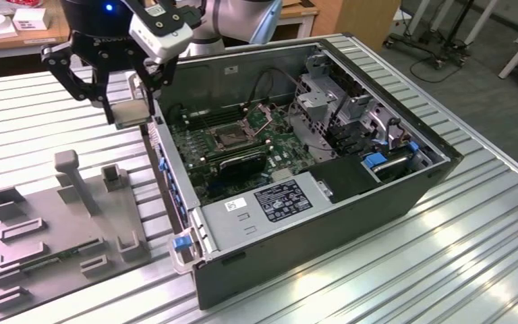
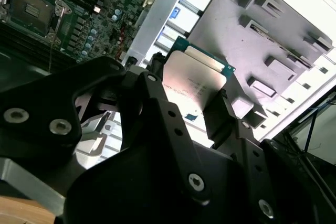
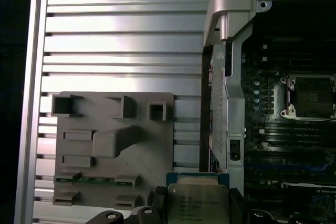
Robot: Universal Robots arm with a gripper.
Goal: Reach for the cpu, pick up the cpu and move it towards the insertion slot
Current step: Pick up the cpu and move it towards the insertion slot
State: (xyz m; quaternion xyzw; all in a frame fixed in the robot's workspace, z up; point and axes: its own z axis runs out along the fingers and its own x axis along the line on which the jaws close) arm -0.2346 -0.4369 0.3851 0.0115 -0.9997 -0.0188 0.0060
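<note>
My black gripper [image 1: 131, 116] is shut on the cpu [image 1: 130, 110], a pale silvery square chip held by its edges in the air. It hangs over the slatted table, between the grey tray [image 1: 52, 223] and the open computer case [image 1: 331, 202], close to the case's near wall. In both wrist views the cpu [image 2: 197, 80] [image 3: 197, 200] sits between the dark fingers [image 2: 218, 116]. The insertion slot [image 1: 227, 138], a silver-framed square socket with a dark centre, lies on the green board inside the case, also seen in both wrist views [image 2: 31, 6] [image 3: 310, 95].
The grey tray [image 3: 113, 153] carries raised blocks and a green memory stick [image 3: 94, 180]. Inside the case are black memory slots [image 1: 241, 158], a metal drive cage [image 1: 340, 115], cables and a power supply [image 1: 277, 199]. The case wall [image 3: 231, 77] stands between the gripper and the socket.
</note>
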